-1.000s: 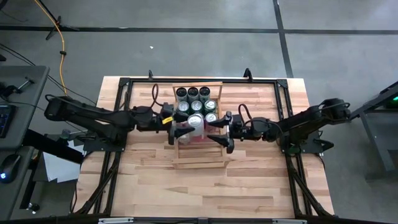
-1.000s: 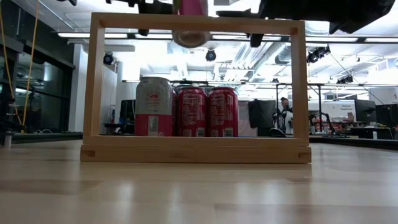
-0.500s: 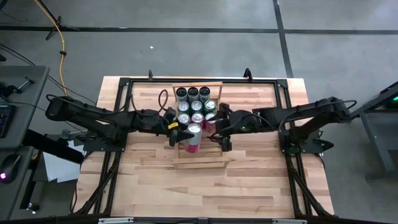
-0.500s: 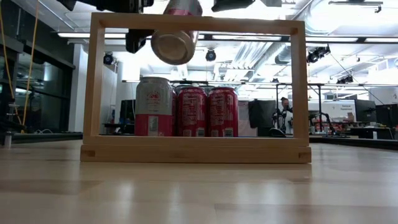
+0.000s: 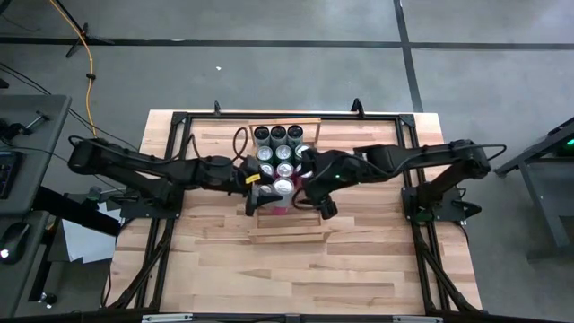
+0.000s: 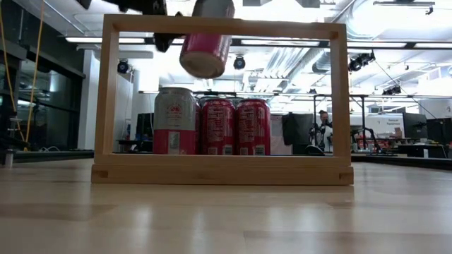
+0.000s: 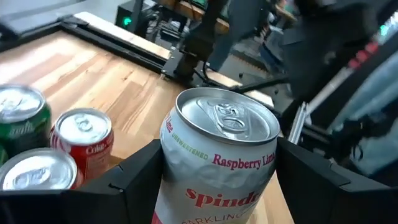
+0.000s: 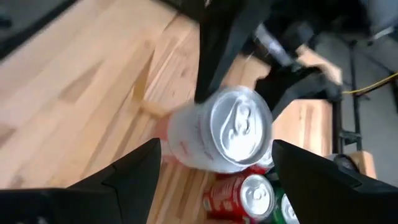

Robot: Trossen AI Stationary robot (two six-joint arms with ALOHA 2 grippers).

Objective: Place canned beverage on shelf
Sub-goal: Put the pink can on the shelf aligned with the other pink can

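Observation:
A white-and-pink raspberry-lime can (image 7: 217,155) is held by my left gripper (image 5: 262,192) above the light-wood slatted shelf (image 5: 285,235). In the low view the can (image 6: 206,49) hangs tilted just under the shelf's top end bar (image 6: 222,27). My right gripper (image 5: 311,192) is open beside the can, toward the table's right; its fingers (image 8: 134,168) stand wide and apart from the can (image 8: 217,134). Several green, red and white cans (image 5: 282,148) stand on their bases at the shelf's far end. My left gripper pinches the can's side wall (image 7: 171,168), a little below the top rim, between its two fingers. The fingers come level from the table's left. The can is lifted clear of the shelf, lid up, tilted with its base toward the table's near edge.
The standing cans fill the shelf's far half; in the low view three of them (image 6: 212,125) show in a row. The shelf's near slats (image 5: 285,220) are bare. A black frame (image 5: 408,179) borders the wood tabletop.
The can has come down a little and tipped to show more of its side in the low view, still in my left gripper, which has gone a little toward the table's right edge. My right gripper has turned and risen a little, about as near the can as before.

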